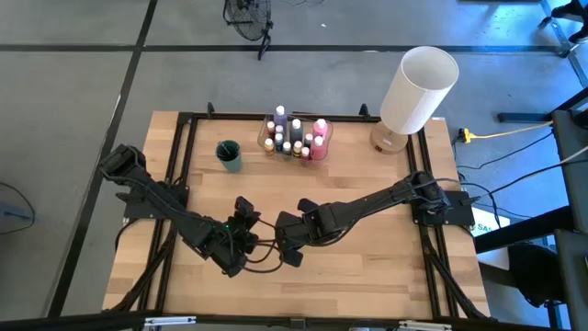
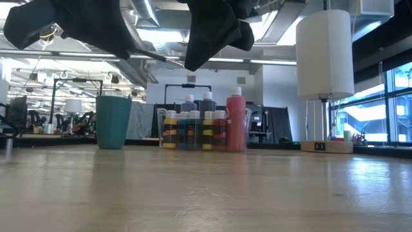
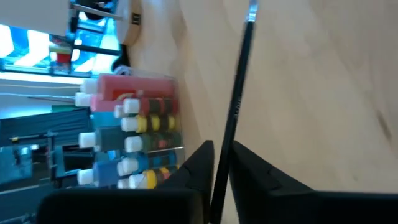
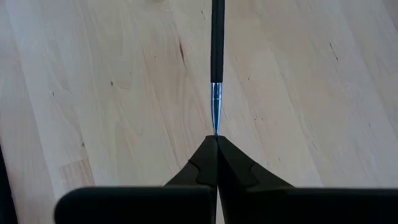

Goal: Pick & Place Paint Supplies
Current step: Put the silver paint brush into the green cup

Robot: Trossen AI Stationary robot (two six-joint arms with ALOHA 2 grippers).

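The left gripper (image 1: 246, 241) and right gripper (image 1: 287, 241) face each other, both well in front of the clear container (image 1: 296, 136) of paint bottles (image 2: 199, 125). A dark paintbrush (image 3: 235, 106) spans between them: left fingers (image 3: 198, 168) closed around its handle, right fingers (image 4: 205, 163) pinched tight on its metal tip

Overhead, table-level, two close wrist views

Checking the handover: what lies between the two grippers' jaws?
A thin paintbrush spans it above bare table: the right gripper pinches its tip, the left gripper closes on its handle, per the wrist views.
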